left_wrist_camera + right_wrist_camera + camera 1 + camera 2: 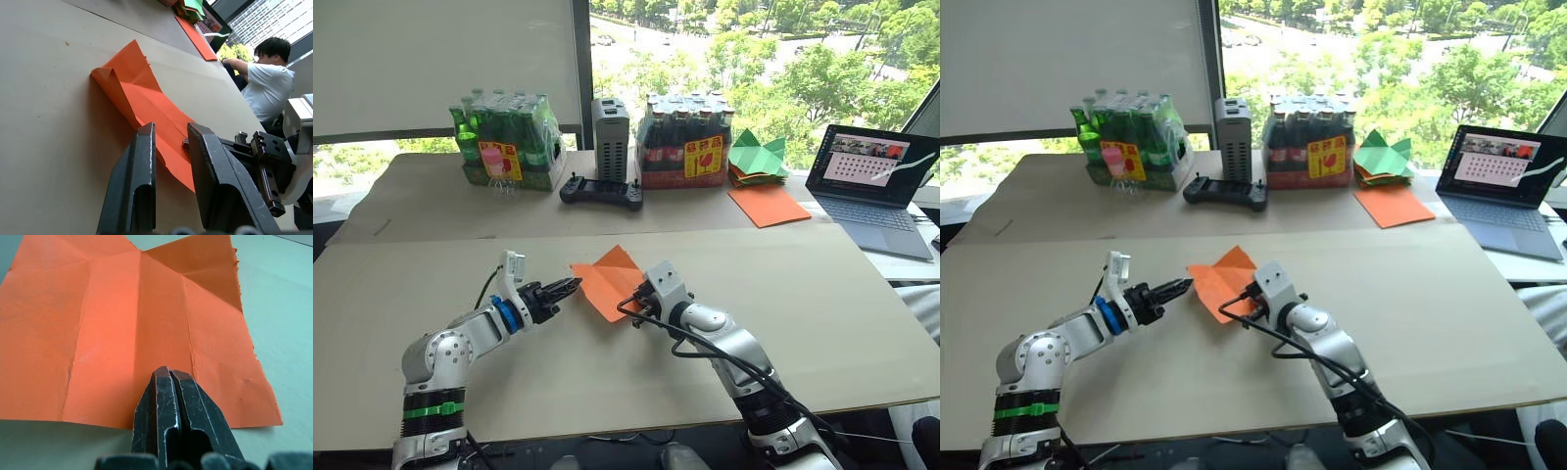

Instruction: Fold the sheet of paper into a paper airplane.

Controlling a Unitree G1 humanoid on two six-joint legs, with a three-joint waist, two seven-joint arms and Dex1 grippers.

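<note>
The sheet of paper (605,279) is tilted, partly raised off the tan table (803,323) between my two grippers. It is bright orange, with lengthwise crease lines and one far corner folded over (195,264). My left gripper (574,284) sits low at the sheet's left corner, its fingers (139,171) a narrow gap apart with nothing between them. My right gripper (166,371) is shut, and its tips rest on top of the sheet just inside the near edge. In the left wrist view the sheet (146,103) stretches away from that gripper, and the right gripper's black body touches its far side.
At the table's back stand a pack of green bottles (504,142), a grey box (610,137), a black controller (600,191) and a pack of dark bottles (685,142). Green paper shapes (756,157), a larger orange sheet (766,206) and a laptop (876,181) lie back right. A person (269,83) sits beyond.
</note>
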